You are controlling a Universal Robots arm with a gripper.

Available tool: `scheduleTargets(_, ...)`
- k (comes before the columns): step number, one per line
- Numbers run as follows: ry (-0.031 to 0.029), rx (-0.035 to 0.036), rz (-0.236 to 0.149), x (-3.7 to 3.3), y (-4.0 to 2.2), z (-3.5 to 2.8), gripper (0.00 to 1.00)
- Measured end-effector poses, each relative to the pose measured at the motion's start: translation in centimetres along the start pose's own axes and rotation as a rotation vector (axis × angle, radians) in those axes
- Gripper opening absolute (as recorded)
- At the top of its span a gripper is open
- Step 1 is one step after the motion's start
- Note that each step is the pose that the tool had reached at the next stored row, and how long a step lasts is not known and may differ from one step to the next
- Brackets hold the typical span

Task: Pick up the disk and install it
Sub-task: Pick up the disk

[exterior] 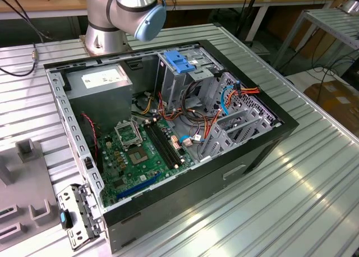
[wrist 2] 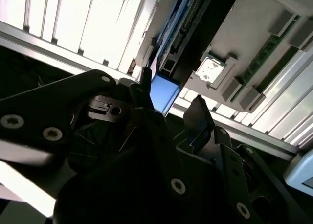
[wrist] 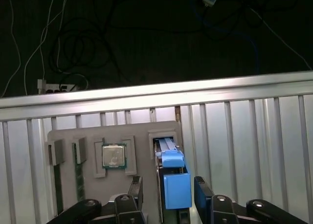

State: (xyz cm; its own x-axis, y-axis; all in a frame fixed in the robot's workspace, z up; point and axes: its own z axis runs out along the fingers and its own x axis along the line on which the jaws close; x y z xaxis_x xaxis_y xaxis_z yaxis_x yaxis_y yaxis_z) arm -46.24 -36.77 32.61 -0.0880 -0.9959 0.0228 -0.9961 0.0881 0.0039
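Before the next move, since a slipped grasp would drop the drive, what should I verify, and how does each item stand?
1. Disk upright in the grey fixture slot: ok.
2. Gripper straddles the disk's blue frame: ok.
3. Fingers closed on the disk: not ok, gaps on either side.
4. Gripper centred on the disk: only roughly.
5. Drive cage in the computer case free of cables: cannot tell.
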Motion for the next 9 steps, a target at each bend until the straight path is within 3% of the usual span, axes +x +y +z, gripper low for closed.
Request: scheduleTargets(9,-0.0048,0.0032,-0.024,0.00,0.34,1.29,0.54)
